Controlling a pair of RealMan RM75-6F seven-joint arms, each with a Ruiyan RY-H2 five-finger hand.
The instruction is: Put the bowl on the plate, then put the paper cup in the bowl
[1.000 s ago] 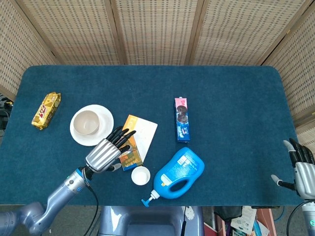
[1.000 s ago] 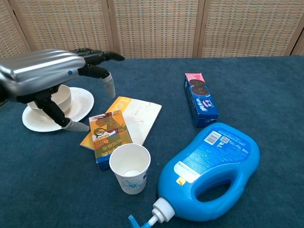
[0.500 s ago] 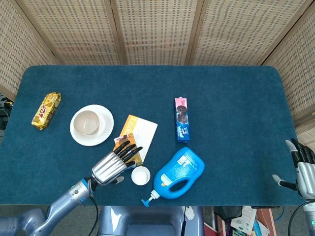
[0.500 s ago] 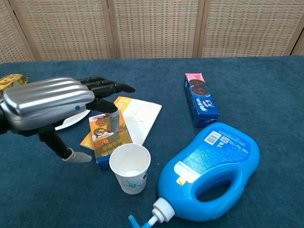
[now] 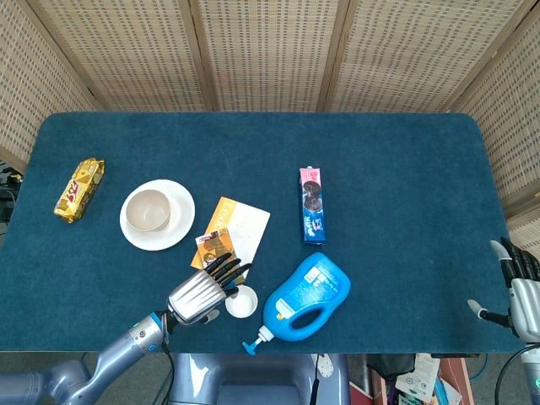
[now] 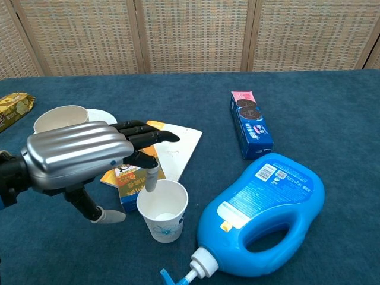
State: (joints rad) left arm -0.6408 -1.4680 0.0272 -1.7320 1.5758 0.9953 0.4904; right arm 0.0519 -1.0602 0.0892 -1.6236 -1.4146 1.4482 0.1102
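So half the job was already sorted: the bowl [image 5: 150,209] was seen sitting on the plate [image 5: 180,226]. The paper cup [image 6: 162,210] was left standing on the worktop [image 5: 388,169], with the left robot hand [image 6: 89,155] spread empty beside it, nothing gripped.

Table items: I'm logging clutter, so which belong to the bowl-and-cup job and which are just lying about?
Job: bowl, plate, paper cup, left hand.
Lying about: detergent bottle, cookie box, booklet, small box, gold snack pack.
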